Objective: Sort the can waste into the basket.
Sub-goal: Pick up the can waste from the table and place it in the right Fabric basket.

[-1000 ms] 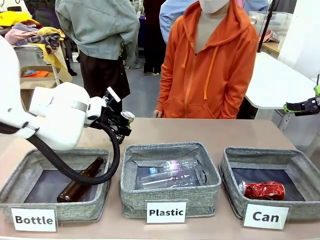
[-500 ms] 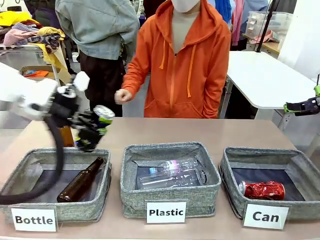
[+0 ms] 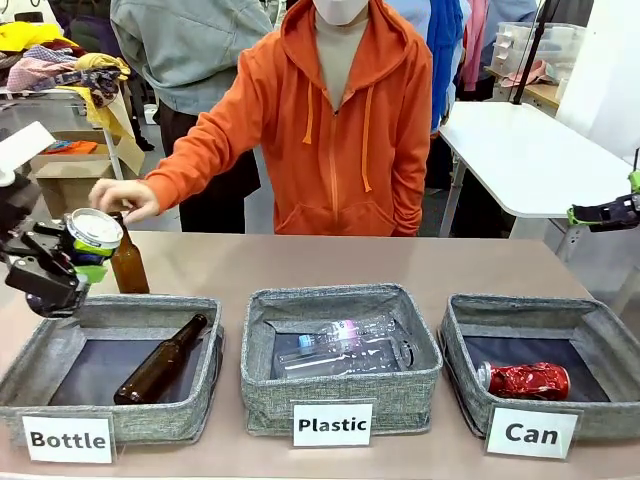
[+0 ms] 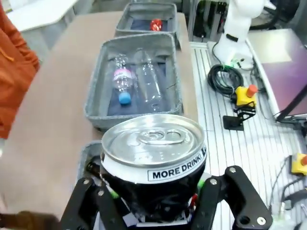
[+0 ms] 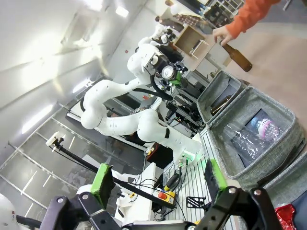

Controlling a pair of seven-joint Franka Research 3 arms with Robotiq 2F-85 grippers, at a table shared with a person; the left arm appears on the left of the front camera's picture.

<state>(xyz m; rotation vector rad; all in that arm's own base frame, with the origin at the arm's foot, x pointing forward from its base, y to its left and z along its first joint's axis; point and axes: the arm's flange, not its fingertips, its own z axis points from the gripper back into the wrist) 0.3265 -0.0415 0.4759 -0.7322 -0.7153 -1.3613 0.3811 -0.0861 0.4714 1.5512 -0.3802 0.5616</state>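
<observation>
My left gripper (image 3: 76, 262) hangs at the table's far left, above the back corner of the "Bottle" basket, shut on a dark can with a silver top (image 3: 95, 231). In the left wrist view the can (image 4: 153, 158) stands between the fingers of the gripper (image 4: 158, 203). The "Can" basket (image 3: 541, 304) sits at the front right with a dented red can (image 3: 528, 381) lying in it, and shows far off as a grey basket (image 4: 125, 10). My right gripper (image 5: 158, 184) is open and holds nothing. It sits at the right edge (image 3: 592, 214), off the table.
A person in orange stands across the table, one hand (image 3: 120, 198) on an upright brown bottle (image 3: 128, 266) just right of my left gripper. The "Bottle" basket (image 3: 112, 306) holds a brown bottle. The "Plastic" basket (image 3: 340, 296) in the middle holds clear bottles.
My left arm has swung left with the can, from over the table's back left to its far-left edge. The person has leaned in with a hand on the brown bottle.
</observation>
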